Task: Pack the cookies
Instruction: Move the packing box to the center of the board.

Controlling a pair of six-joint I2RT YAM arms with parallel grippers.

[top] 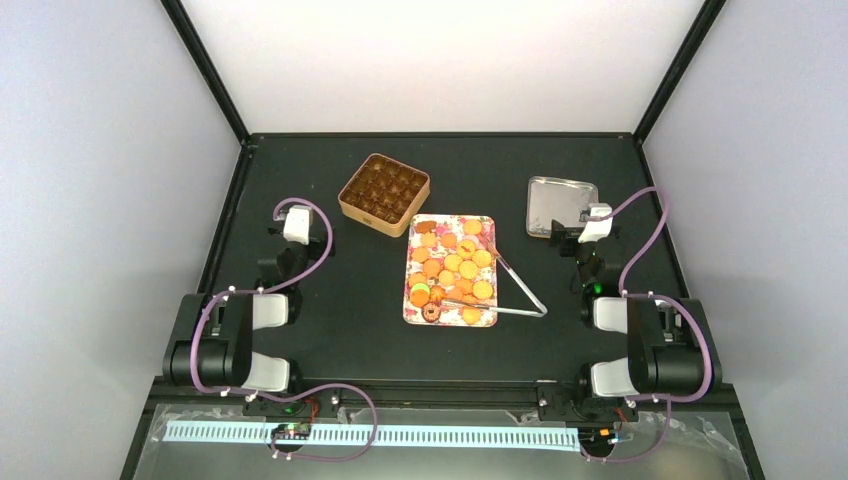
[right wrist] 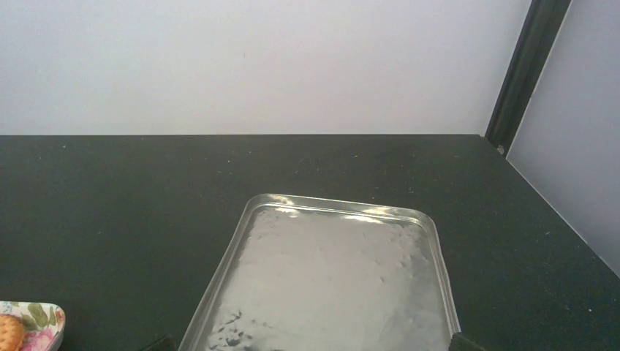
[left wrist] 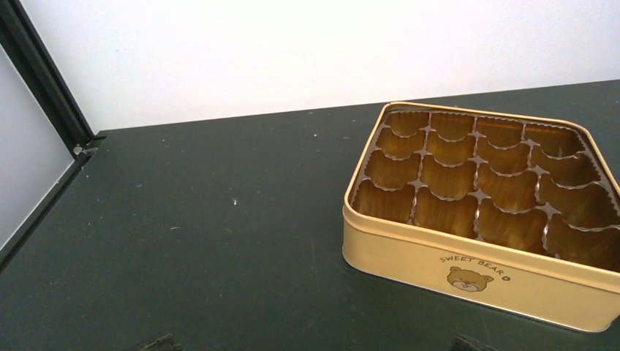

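Note:
The cookies (top: pixel 452 268), several round orange-golden ones plus a green, a pink and a brown ring-shaped one, lie on a floral tray (top: pixel 490 222) at the table's middle. One cookie (right wrist: pixel 9 333) shows at the right wrist view's lower left corner. A square golden tin (top: pixel 385 193) with an empty brown plastic divider (left wrist: pixel 468 179) stands behind the tray to the left. My left gripper (top: pixel 290 228) hovers open left of the tin (left wrist: pixel 468 270), only its fingertips (left wrist: pixel 157 342) showing. My right gripper (top: pixel 585 230) is open and empty at the near edge of a silver pan (right wrist: pixel 329 285).
Metal tongs (top: pixel 515 290) lie spread open, their tips on the floral tray's right side and their joint on the table. The silver pan (top: pixel 560 206) lies shiny side up at the back right. Black frame posts (left wrist: pixel 44 80) (right wrist: pixel 523 73) mark the back corners.

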